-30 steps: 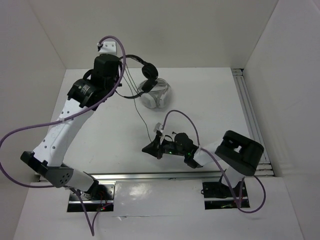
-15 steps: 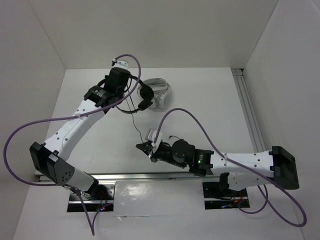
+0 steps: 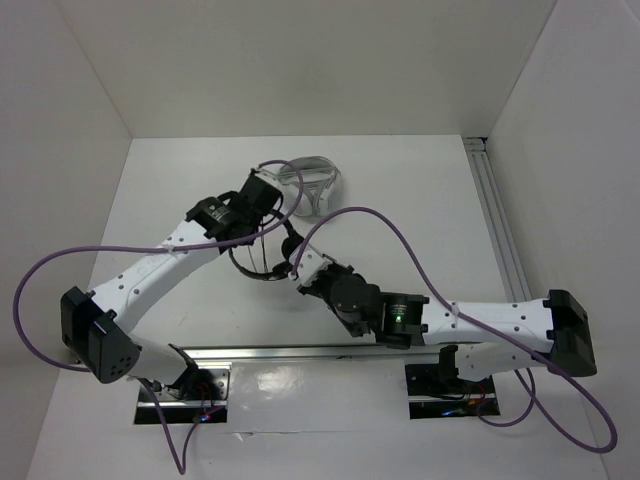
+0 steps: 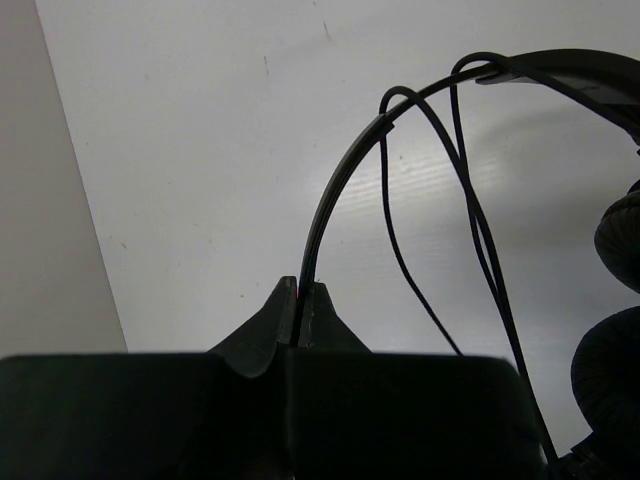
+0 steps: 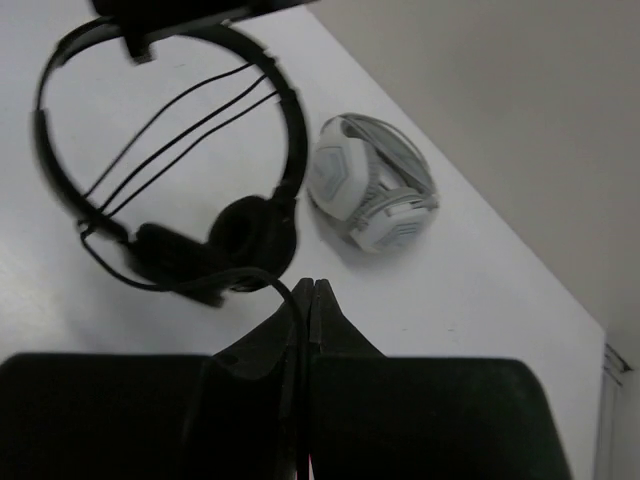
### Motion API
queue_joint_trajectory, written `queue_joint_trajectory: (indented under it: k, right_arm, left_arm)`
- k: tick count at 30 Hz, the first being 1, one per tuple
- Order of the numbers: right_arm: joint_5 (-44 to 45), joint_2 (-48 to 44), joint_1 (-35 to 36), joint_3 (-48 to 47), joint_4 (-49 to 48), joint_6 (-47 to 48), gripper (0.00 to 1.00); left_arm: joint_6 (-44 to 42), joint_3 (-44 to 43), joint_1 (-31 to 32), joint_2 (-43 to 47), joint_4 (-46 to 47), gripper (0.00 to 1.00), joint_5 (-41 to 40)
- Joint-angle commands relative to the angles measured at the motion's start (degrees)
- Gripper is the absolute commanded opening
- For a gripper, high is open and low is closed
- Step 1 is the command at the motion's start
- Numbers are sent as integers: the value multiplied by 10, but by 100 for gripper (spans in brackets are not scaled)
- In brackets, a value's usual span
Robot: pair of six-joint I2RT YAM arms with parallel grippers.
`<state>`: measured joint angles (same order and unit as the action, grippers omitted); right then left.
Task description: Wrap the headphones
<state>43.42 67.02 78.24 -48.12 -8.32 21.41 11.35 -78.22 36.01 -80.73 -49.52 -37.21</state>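
Now, across the white table (image 3: 420,220), with the bulky white-and-grey headset (image 5: 375,195) lying just behind, the left gripper (image 4: 301,290) clamps closed on the headband (image 4: 326,190) of the black headphones (image 5: 250,235) mid-table while the right gripper (image 5: 306,290), close alongside, pinches shut on their thin cable (image 5: 262,274).

The right gripper (image 5: 306,288) has its jaws pressed tight together at the bottom of the view, and the thin black cable (image 5: 270,276) curls in between them. Just beyond are the black headphones (image 5: 250,235), their two ear pads side by side at the low end. The headband loops up to the left gripper (image 5: 145,38), which holds it at the top edge. Three cable strands cross the loop. To the right, a white-and-grey headset (image 5: 375,195) sits on the white desk (image 5: 480,300), near the wall (image 5: 480,90).
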Motion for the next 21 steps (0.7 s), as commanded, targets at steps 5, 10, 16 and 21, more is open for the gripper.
queue_joint_trajectory:
  k: [5,10,16,21]
  right_arm:
    - [112,-1,-16,-47,-49,115,0]
    - [100,-22,-59,-15,-134,145,0]
    - [63,-34,-121,28,-230,152,2]
    - [-21,-55,-185,60,-284,128,3]
  left_arm:
    - [29,17,42,29,-17,0,-2]
    - [40,28,101,22,-50,0,28]
    - [46,47,152,65,-61,0,61]
    - [22,54,159,86,-32,0,122]
